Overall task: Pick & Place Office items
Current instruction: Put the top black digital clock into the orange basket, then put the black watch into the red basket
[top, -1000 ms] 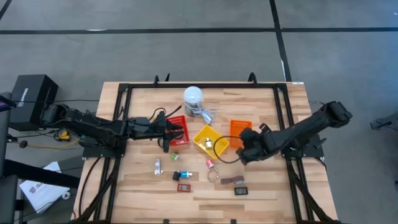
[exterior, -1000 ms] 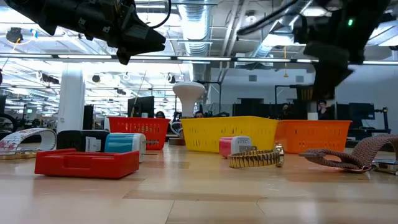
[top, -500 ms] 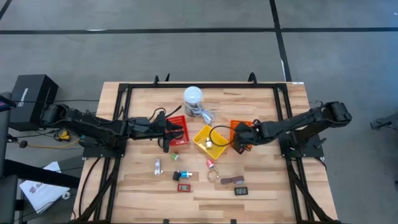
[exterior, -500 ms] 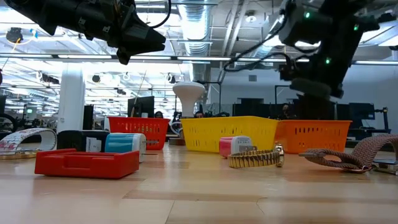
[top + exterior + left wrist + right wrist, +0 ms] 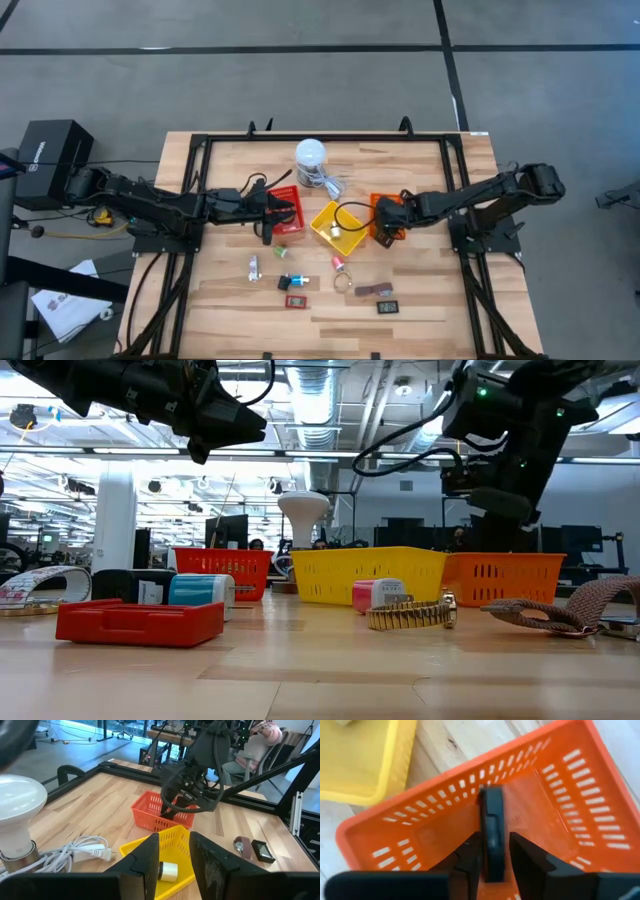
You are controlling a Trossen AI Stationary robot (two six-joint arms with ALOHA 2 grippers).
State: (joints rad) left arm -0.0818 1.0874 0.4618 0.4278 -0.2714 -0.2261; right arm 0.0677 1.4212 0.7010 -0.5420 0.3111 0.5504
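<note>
Desk [image 5: 420,300]: wooden, black-railed. Right hand [image 5: 385,222]: lowered over the orange tray [image 5: 580,805], fingers releasing a flat black piece [image 5: 492,832] over the tray's interior. Left hand [image 5: 272,222]: unchanged, beside the red tray [image 5: 285,197], fingers slightly apart. Remaining items, including red piece [image 5: 297,300] and brown strap [image 5: 372,291], lie along the near desk.

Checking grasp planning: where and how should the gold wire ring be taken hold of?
Pinch one side of the wire ring from straight above, one finger inside the loop: it lies flat, its opening facing up. The right hand is occupied, releasing a black piece.
</note>
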